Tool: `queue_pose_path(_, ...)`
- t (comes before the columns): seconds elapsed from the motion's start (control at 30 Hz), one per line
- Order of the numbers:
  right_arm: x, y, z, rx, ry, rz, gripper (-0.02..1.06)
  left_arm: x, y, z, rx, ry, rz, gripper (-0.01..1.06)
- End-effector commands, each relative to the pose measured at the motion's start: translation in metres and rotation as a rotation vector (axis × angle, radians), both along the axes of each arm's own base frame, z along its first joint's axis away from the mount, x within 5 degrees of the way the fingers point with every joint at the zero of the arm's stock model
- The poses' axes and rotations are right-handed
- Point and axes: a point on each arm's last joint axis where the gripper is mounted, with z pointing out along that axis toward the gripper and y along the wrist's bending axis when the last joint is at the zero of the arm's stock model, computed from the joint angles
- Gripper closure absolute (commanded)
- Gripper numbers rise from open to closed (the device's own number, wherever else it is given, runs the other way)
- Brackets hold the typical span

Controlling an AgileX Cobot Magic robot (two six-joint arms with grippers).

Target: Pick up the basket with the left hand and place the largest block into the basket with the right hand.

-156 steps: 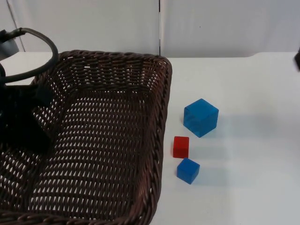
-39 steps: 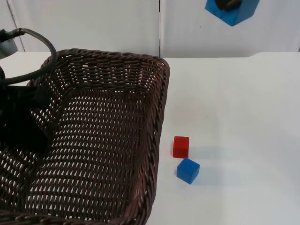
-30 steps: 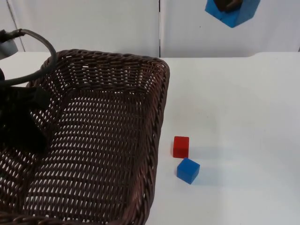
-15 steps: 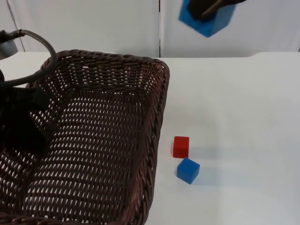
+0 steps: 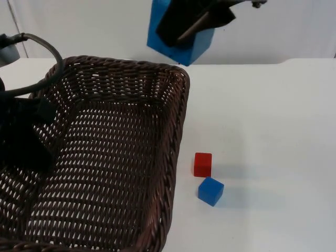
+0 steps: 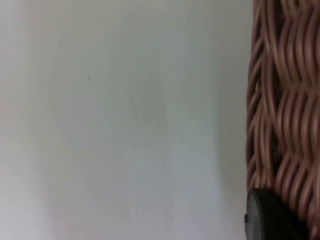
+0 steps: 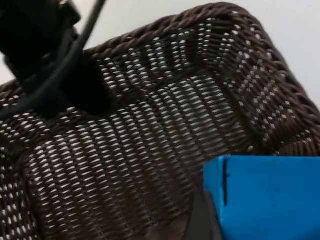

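Observation:
The dark brown wicker basket (image 5: 181, 121) fills the left of the top view, held up by my left gripper (image 5: 23, 139), which is shut on its left rim (image 6: 280, 125). My right gripper (image 5: 191, 23) is shut on the large blue block (image 5: 181, 50) and holds it high in the air just beyond the basket's far right corner. In the right wrist view the large blue block (image 7: 265, 200) hangs over the basket's woven floor (image 7: 150, 150). A small red block (image 5: 202, 164) and a small blue block (image 5: 210, 191) lie on the table right of the basket.
The white table (image 5: 273, 131) stretches open to the right of the basket. The grey partition wall (image 5: 105, 26) closes the far side.
The right gripper lifted the large blue block from the table and has carried it leftward and nearer, towards the basket's far right corner. The basket and the two small blocks stayed in place.

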Motion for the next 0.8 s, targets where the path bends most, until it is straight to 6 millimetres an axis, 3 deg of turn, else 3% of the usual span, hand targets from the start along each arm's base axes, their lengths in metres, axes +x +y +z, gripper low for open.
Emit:
queue_pose_path(0.0, -0.003, 0.001, 0.006, 0.014, -0.01, 0.01, 1.05, -0.001, -0.002, 0.004, -0.019, -0.01, 0.01, 1.05)
queue_pose_path(0.43, 0.002, 0.006, -0.004, -0.003, -0.023, 0.03, 1.05, -0.001, -0.002, 0.004, -0.019, -0.008, 0.009, 1.05)
queue_pose_path(0.77, 0.012, 0.044, -0.053, -0.032, -0.033, 0.063, 1.05, -0.001, -0.001, 0.004, -0.016, -0.008, 0.006, 1.05)
